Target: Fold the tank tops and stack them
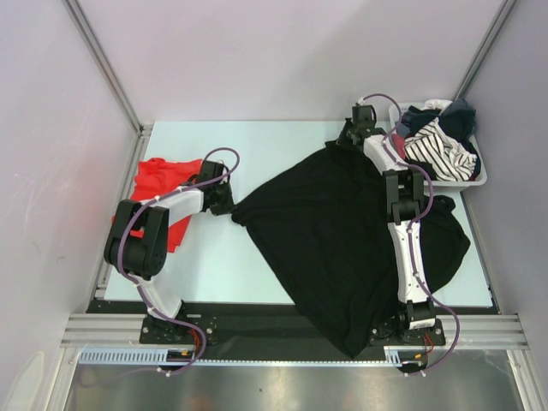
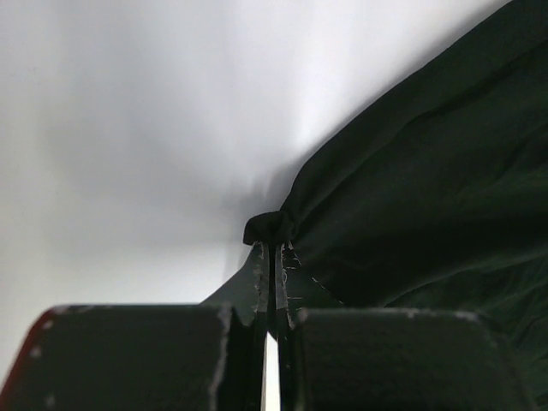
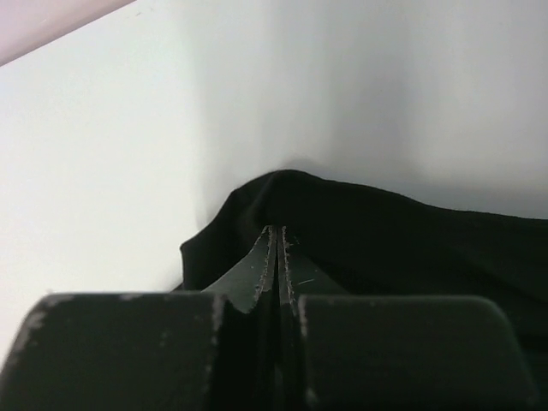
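Observation:
The black tank top (image 1: 334, 235) lies spread over the middle and right of the table, with its near hem hanging over the front edge. My left gripper (image 1: 229, 205) is shut on its left corner; in the left wrist view the pinched fabric (image 2: 270, 228) bunches just past the gripper (image 2: 271, 250). My right gripper (image 1: 346, 137) is at the garment's far corner, its jaws shut on the black tank top (image 3: 385, 240), which humps up around the gripper (image 3: 276, 233). The red tank top (image 1: 161, 181) lies crumpled at the far left, partly under my left arm.
A white basket (image 1: 480, 175) holding striped and dark clothes stands at the far right corner, just beyond my right arm. Metal frame posts and walls close in the table at left, back and right.

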